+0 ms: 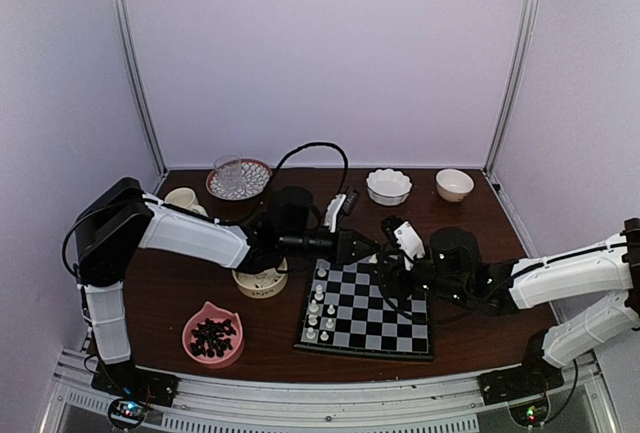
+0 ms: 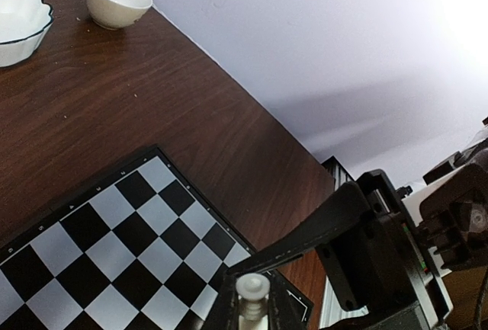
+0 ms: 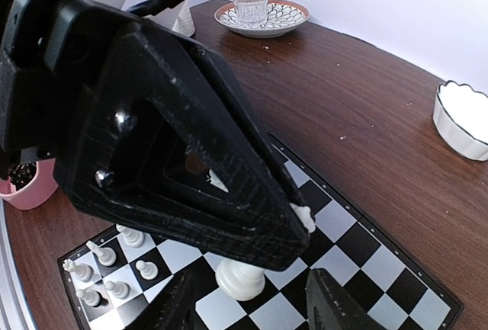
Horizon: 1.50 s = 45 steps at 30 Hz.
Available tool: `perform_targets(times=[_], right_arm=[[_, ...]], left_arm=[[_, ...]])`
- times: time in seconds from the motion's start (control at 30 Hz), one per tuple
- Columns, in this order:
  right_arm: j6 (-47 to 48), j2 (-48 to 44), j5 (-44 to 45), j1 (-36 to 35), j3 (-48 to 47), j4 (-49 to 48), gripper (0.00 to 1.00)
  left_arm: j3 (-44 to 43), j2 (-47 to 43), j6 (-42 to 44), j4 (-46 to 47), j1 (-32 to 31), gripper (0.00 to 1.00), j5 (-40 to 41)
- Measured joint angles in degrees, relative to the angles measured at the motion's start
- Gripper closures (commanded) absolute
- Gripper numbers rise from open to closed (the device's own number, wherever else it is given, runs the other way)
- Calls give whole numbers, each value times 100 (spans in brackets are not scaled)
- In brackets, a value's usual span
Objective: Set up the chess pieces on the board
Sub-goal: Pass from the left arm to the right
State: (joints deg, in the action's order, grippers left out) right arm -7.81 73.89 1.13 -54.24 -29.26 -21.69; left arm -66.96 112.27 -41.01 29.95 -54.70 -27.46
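The board (image 1: 385, 328) lies between the two arms. Several white chess pieces (image 1: 320, 315) stand on its left squares, also seen in the right wrist view as chess pieces (image 3: 114, 269). My left gripper (image 2: 252, 290) is shut on one white chess piece (image 2: 252, 288), held over the board's far edge. In the right wrist view that piece (image 3: 241, 278) hangs base-down under the left gripper (image 3: 297, 227). My right gripper (image 3: 252, 292) is open, a finger on each side of the piece's base, with a gap on both sides.
A pink bowl (image 1: 212, 333) of dark pieces sits front left, and a round tub (image 1: 260, 281) beside the board. At the back stand a patterned plate with a glass (image 1: 238, 178), a scalloped white bowl (image 1: 388, 185) and a cream bowl (image 1: 454, 184).
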Motion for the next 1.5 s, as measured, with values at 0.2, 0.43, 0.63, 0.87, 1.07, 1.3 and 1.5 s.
perform_targets(times=[0.2, 0.43, 0.63, 0.87, 1.07, 1.3, 1.5], right_arm=[[-166, 157, -33, 24, -129, -48, 63], [-361, 179, -149, 92, -129, -109, 81], [-299, 179, -173, 90, -133, -111, 87], [-151, 129, 48, 136, -133, 57, 94], [61, 24, 96, 140, -133, 214, 94], [284, -92, -7, 140, -133, 240, 93], [398, -157, -306, 138, -133, 223, 93]], left_arm=[[4, 0, 2, 4, -11, 93, 11], [33, 0, 2, 87, -13, 93, 92], [70, 0, 11, 170, -17, 79, 160], [74, -140, 219, -304, 0, 50, 188], [-35, -592, 308, -1069, 297, 50, -212], [-496, -844, 645, -1945, 535, 53, -490], [-778, -750, 758, -2406, 509, 57, -772]])
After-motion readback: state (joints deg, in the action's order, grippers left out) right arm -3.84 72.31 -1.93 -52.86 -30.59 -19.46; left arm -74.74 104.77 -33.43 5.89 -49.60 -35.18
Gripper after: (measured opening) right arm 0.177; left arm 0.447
